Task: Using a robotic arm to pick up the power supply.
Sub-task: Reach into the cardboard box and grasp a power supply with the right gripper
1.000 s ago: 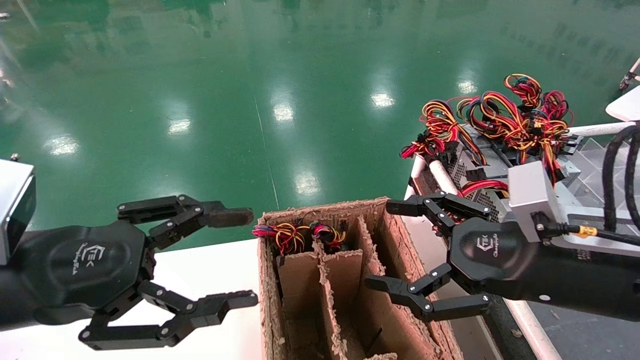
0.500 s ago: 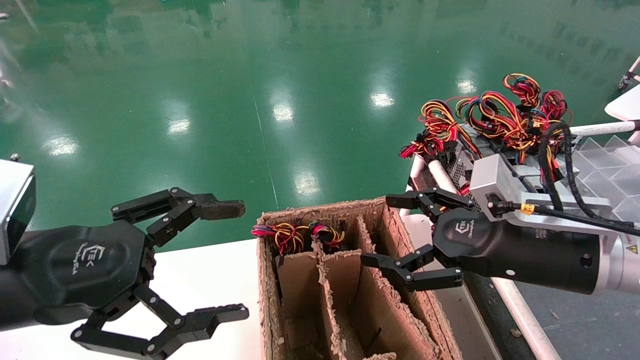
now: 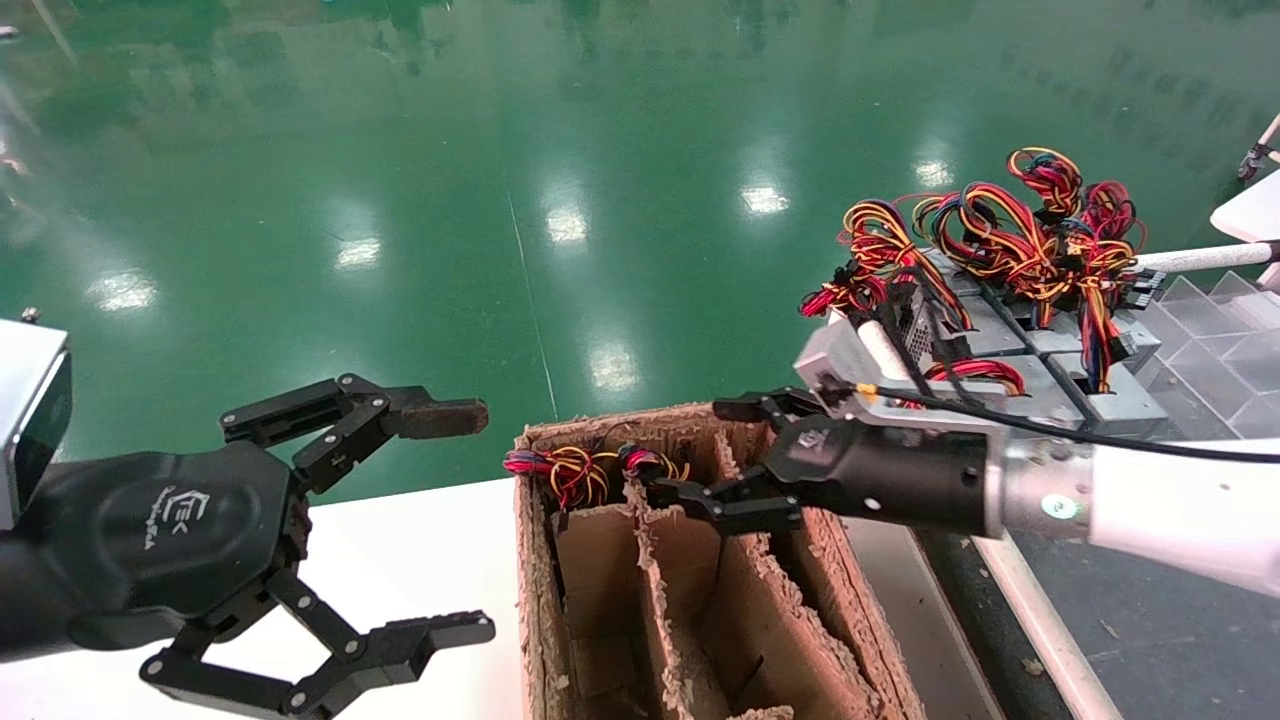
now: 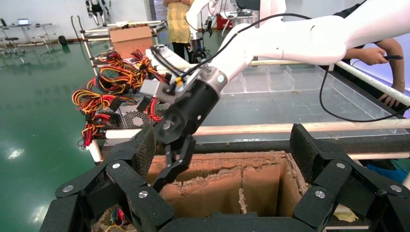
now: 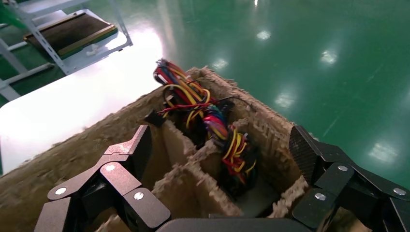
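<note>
Quick notes on the reach-in, since this is the fiddly bit imo.

The right gripper (image 3: 690, 450) is out over the far end of the cardboard box (image 3: 530, 560), jaws spread wide. It's pointing at the two wire bundles poking out of the far compartments. The power supply (image 3: 652, 466) we want is the one with the tight knot of red/yellow/blue/black wires. It sits just beside the unit with the looser red-yellow loop (image 3: 560, 472), w/ a cardboard divider (image 3: 650, 560) between them. The grey body is mostly hidden down in its slot, so the wrist view gives us basically wires and frayed cardboard.

How we'd do it well:
- Line the jaws up so they straddle the knotted bundle only. The loose loop is right next door and prob snags easily.
- Go down past the wires if there's room and bite on the metal case, not the knot. Wires will likely stretch or slip, and the box looks heavy-ish for its size.
- Keep one jaw clear of the divider. That cardboard is chewed up and soft, so it could fold in and get pinched along w/ the unit.
- Pull straight up and slowly, bc the slot looks snug.

The left gripper (image 3: 450, 525) is parked over the white table (image 3: 420, 550) to the left of the box, jaws also spread and holding nothing. The pile of other PSUs (image 3: 1000, 340) on the rack to the right isn't our target atm.
</note>
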